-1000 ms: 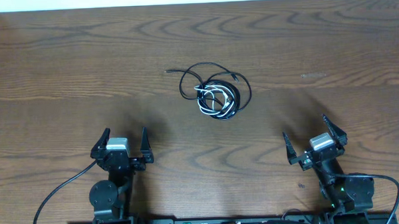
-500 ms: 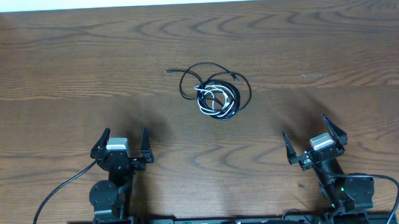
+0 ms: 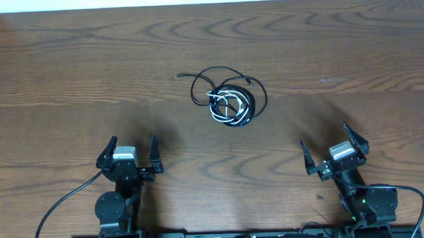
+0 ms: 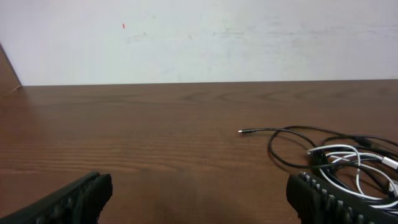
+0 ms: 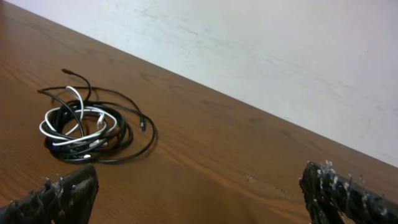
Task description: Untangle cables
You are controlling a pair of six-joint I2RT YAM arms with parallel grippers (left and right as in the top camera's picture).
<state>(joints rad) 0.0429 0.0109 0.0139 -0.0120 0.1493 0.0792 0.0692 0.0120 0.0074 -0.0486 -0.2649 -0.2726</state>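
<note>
The cables [image 3: 229,97] lie in one tangled heap on the wooden table [image 3: 69,81], back of centre: thin black loops wound around a white cable. One black end plug [image 3: 177,76] sticks out to the left. In the left wrist view the cables [image 4: 348,162] sit ahead to the right; in the right wrist view the heap of cables [image 5: 84,130] lies ahead to the left. My left gripper [image 3: 134,151] stands open near the front left, with nothing between its fingers. Near the front right, my right gripper [image 3: 327,144] is open and holds nothing. Both are well short of the heap.
A thick black cord [image 3: 59,209] runs from the left gripper's wrist toward the front edge. Another such cord [image 3: 416,197] loops by the right gripper's wrist. A white wall [image 4: 199,37] rises behind the table's far edge.
</note>
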